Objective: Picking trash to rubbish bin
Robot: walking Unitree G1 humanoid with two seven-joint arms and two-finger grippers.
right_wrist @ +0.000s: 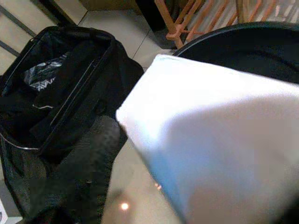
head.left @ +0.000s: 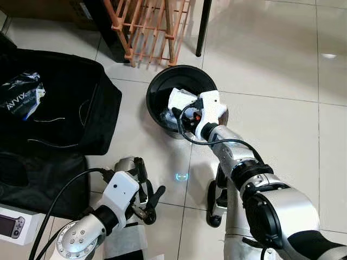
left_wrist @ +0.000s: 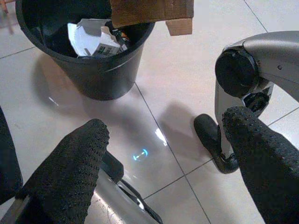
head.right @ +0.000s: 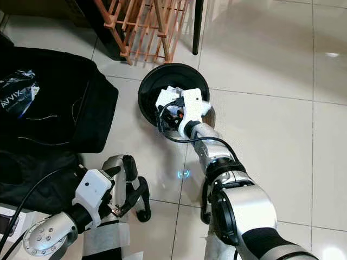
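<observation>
The white box (head.left: 180, 101), a piece of trash, is held by the right gripper (head.left: 187, 111) just over the open mouth of the black rubbish bin (head.left: 157, 92). In the right wrist view the box (right_wrist: 219, 140) lies very close to the camera, with one black finger (right_wrist: 88, 163) pressed along its side, so the fingers are clamped on it. The bin stands on the tiled floor (head.left: 271, 59), and inside it there is already some white crumpled paper and packaging (left_wrist: 91, 39). The right arm reaches forward from the robot's body to the bin, with a black cable looping beside its wrist.

Just behind the bin, at the far edge of the floor in view, stands an orange wooden rack (head.left: 149, 27), and beside the rack a thin black leg of some furniture (head.left: 203, 27). To the left of the bin lies an open black bag (head.left: 59, 103) on the floor, with a dark plastic packet (head.left: 21, 95) printed with white letters on top of it. Near the left lower corner of the floor there is a white box with a picture of a handheld console on it.

The left gripper (head.left: 145, 194) hangs low near the robot's own leg, well apart from the bin. Its two black fingers (left_wrist: 70, 172) are spread apart with nothing between them. A small blue light spot (head.left: 181, 176) shows on the tile between the bin and the robot.
</observation>
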